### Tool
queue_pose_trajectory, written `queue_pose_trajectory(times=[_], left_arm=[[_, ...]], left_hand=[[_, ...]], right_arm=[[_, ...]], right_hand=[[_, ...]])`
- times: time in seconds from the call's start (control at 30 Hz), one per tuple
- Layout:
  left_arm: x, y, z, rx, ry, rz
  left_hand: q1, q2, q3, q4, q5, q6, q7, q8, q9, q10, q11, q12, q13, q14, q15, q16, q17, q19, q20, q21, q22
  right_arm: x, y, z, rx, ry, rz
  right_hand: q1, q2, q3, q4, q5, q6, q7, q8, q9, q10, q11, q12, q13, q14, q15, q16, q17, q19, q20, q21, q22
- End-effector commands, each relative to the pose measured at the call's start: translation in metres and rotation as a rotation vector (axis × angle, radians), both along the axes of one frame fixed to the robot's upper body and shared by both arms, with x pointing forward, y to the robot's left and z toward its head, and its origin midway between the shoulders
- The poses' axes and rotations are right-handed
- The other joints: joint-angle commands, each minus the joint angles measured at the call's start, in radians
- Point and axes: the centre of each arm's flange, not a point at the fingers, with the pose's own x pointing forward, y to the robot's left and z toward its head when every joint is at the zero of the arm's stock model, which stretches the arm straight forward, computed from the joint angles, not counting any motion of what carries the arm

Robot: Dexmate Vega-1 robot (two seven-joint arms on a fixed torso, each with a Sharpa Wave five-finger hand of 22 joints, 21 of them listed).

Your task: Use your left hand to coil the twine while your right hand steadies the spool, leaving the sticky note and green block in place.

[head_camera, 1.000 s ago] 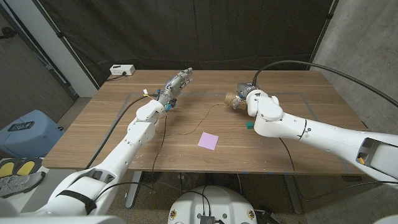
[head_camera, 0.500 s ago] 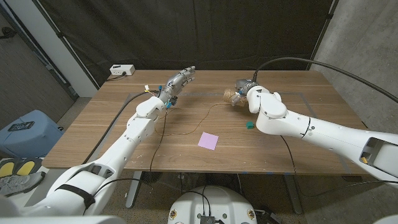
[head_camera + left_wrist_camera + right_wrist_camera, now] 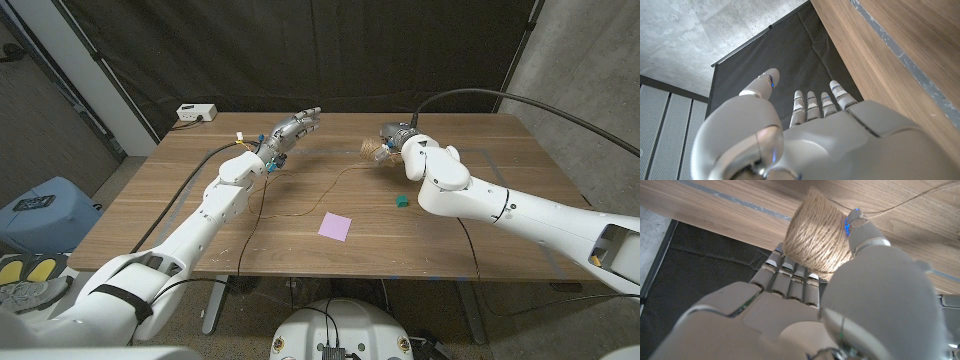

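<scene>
A spool of tan twine (image 3: 372, 151) sits at the far middle of the table, and my right hand (image 3: 392, 141) grips it. In the right wrist view the fingers (image 3: 790, 277) wrap under the spool (image 3: 815, 237) and the thumb presses its side. A loose strand of twine (image 3: 335, 181) trails from the spool across the wood toward my left arm. My left hand (image 3: 296, 126) is over the far left-middle of the table with its fingers stretched out and apart, holding nothing; the left wrist view shows the same hand (image 3: 815, 125). A pink sticky note (image 3: 336, 226) and a small green block (image 3: 400, 201) lie nearer the front.
A white box (image 3: 196, 113) sits at the table's far left corner. A black curtain (image 3: 330, 50) hangs behind the table (image 3: 150, 220). Faint tape lines mark a rectangle on the wood. A black cable runs along my left arm and over the front edge.
My left hand has moved farther back and to the right, its fingers staying open. My right hand has lifted slightly with the spool.
</scene>
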Motion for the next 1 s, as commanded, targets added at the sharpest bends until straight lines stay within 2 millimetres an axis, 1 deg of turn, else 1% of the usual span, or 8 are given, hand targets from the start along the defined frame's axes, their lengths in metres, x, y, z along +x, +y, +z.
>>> queue_pose_trajectory(times=[0.03, 0.33, 0.37, 0.43, 0.47, 0.57, 0.77, 1.0], left_arm=[[0.007, -0.007, 0.004, 0.102, 0.006, -0.013], [0.012, -0.015, 0.009, 0.162, 0.001, -0.021], [0.013, -0.017, 0.01, 0.172, 0.002, -0.024], [0.014, -0.018, 0.011, 0.186, 0.001, -0.026], [0.014, -0.02, 0.012, 0.192, 0.001, -0.027], [0.016, -0.023, 0.013, 0.215, -0.001, -0.03], [0.019, -0.031, 0.015, 0.251, 0.004, -0.047], [0.024, -0.04, 0.014, 0.288, 0.014, -0.063]], left_hand=[[0.03, -0.008, 0.013, -0.004, 0.012, -0.014, 0.003, 0.001, 0.003, -0.004, -0.005, 0.002, 0.005, -0.001, 0.006, 0.002, 0.005, 0.009, 0.004, -0.001, 0.002], [0.066, -0.019, 0.021, -0.007, 0.019, -0.019, 0.004, 0.003, 0.004, -0.004, -0.009, 0.002, 0.006, 0.0, 0.009, 0.002, 0.006, 0.012, 0.008, -0.002, 0.002], [0.078, -0.025, 0.023, -0.008, 0.021, -0.02, 0.002, 0.004, 0.004, -0.002, -0.016, 0.003, 0.007, 0.005, 0.008, 0.004, 0.006, 0.015, 0.007, -0.002, 0.002], [0.094, -0.035, 0.024, -0.008, 0.022, -0.021, 0.002, 0.005, 0.005, 0.009, -0.017, 0.007, 0.008, 0.013, 0.008, 0.007, 0.006, 0.02, 0.008, -0.002, 0.002], [0.1, -0.038, 0.024, -0.007, 0.022, -0.021, 0.003, 0.006, 0.005, 0.013, -0.022, 0.009, 0.008, 0.014, 0.008, 0.007, 0.006, 0.022, 0.008, -0.002, 0.002], [0.117, -0.047, 0.024, -0.007, 0.022, -0.025, -0.002, 0.006, 0.005, 0.019, -0.024, 0.011, 0.009, 0.019, 0.004, 0.008, 0.007, 0.028, 0.007, -0.001, 0.002], [0.139, -0.064, 0.022, -0.007, 0.02, -0.029, -0.01, 0.006, 0.006, 0.025, -0.031, 0.015, 0.012, 0.031, -0.003, 0.01, 0.007, 0.031, 0.004, -0.001, 0.002], [0.157, -0.079, 0.018, -0.005, 0.017, -0.033, -0.009, 0.007, 0.006, 0.026, -0.034, 0.016, 0.015, 0.041, -0.001, 0.012, 0.008, 0.034, 0.002, -0.001, 0.003]], right_arm=[[-0.009, -0.001, 0.014, -0.016, -0.062, 0.011], [-0.009, -0.001, 0.022, -0.018, -0.076, 0.022], [-0.009, -0.001, 0.024, -0.019, -0.081, 0.029], [-0.01, -0.001, 0.026, -0.019, -0.085, 0.034], [-0.01, -0.001, 0.027, -0.018, -0.087, 0.035], [-0.011, -0.002, 0.029, -0.012, -0.087, 0.039], [-0.015, -0.004, 0.032, -0.009, -0.098, 0.047], [-0.018, -0.005, 0.038, -0.006, -0.106, 0.06]], right_hand=[[0.025, 0.037, -0.002, -0.001, -0.003, 0.02, -0.004, 0.009, 0.005, 0.081, -0.065, 0.004, 0.0, 0.015, -0.068, 0.007, 0.004, 0.011, 0.001, -0.002, 0.003], [0.03, 0.039, -0.005, -0.002, -0.005, 0.032, -0.007, 0.011, 0.008, 0.094, -0.067, 0.006, -0.007, 0.025, -0.071, 0.01, 0.008, 0.015, 0.0, -0.002, 0.004], [0.031, 0.039, -0.005, -0.003, -0.006, 0.033, -0.007, 0.011, 0.008, 0.095, -0.068, 0.007, -0.007, 0.026, -0.072, 0.011, 0.009, 0.016, 0.0, -0.002, 0.004], [0.032, 0.039, -0.006, -0.003, -0.007, 0.033, -0.007, 0.01, 0.008, 0.095, -0.069, 0.007, -0.007, 0.029, -0.072, 0.013, 0.01, 0.016, 0.001, -0.002, 0.004], [0.032, 0.04, -0.007, -0.002, -0.007, 0.034, -0.008, 0.01, 0.009, 0.095, -0.069, 0.007, -0.007, 0.028, -0.072, 0.013, 0.011, 0.016, 0.001, -0.002, 0.004], [0.033, 0.04, -0.008, -0.003, -0.008, 0.034, -0.007, 0.01, 0.009, 0.097, -0.069, 0.007, -0.009, 0.029, -0.071, 0.013, 0.011, 0.017, 0.001, -0.002, 0.004], [0.036, 0.043, -0.006, -0.003, -0.008, 0.04, -0.01, 0.01, 0.011, 0.103, -0.069, 0.009, -0.011, 0.035, -0.072, 0.013, 0.011, 0.017, 0.001, -0.003, 0.004], [0.041, 0.045, -0.008, -0.004, -0.009, 0.043, -0.01, 0.01, 0.012, 0.108, -0.068, 0.01, -0.013, 0.038, -0.074, 0.014, 0.014, 0.018, 0.001, -0.003, 0.004]])
